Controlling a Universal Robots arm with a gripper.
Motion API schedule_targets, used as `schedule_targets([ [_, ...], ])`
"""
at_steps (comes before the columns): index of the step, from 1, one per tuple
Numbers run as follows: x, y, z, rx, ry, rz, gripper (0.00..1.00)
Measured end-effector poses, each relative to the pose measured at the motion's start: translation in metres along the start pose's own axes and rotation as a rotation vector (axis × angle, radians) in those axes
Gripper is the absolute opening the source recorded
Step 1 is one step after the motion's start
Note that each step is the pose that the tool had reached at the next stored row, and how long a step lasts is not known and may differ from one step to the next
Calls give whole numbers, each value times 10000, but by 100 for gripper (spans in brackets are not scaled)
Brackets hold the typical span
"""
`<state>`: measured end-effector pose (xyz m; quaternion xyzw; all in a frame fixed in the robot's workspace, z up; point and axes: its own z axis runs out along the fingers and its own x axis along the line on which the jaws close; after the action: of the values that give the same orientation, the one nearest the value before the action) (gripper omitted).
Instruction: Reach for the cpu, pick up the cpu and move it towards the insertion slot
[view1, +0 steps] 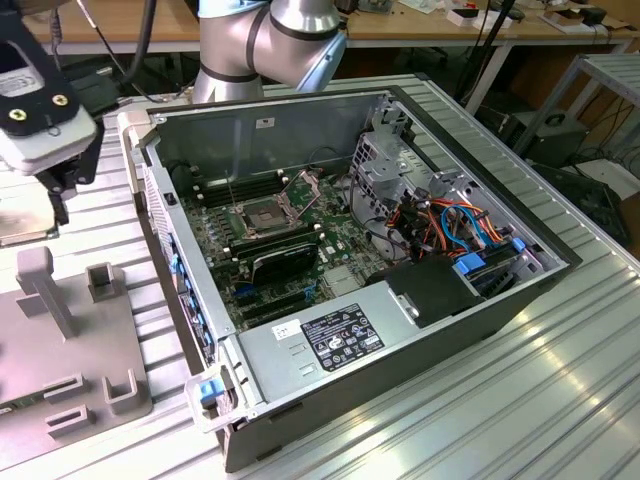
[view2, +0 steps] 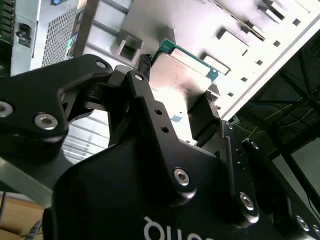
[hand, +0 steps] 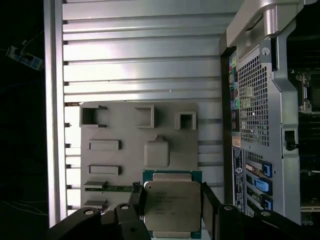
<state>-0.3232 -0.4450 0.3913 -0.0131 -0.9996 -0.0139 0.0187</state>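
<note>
At the exterior view's left we are hovering the gripper (view1: 45, 170) over the grey holder plate (view1: 60, 350), which is lying on the ribbed metal table (view1: 520, 400) beside the open computer case (view1: 400, 330). In the first wrist view our black fingers (hand: 210, 205) are standing on either side of the cpu (hand: 172, 205), its silvery square face lying between them at the plate's near edge; the fingers are apart, and they are gripping the chip's sides. The second wrist view is showing the same cpu (view2: 182, 80) framed between the fingers (view2: 150, 115), with its green border peeking out. Moving toward the exterior view's right, the insertion slot (view1: 262, 217) is sitting on the green board inside the case, its metal retention plate (view1: 303, 187) tilted up, well apart from the gripper.
</note>
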Motion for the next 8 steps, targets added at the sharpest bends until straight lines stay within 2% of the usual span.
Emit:
schedule_targets([
  [2,-113,3,-4,1,1,1,55],
  [3,-143,4,-5,1,1,2,55],
  [6,-324,8,-10,1,1,1,55],
  [8,-396,11,-11,1,0,1,55],
])
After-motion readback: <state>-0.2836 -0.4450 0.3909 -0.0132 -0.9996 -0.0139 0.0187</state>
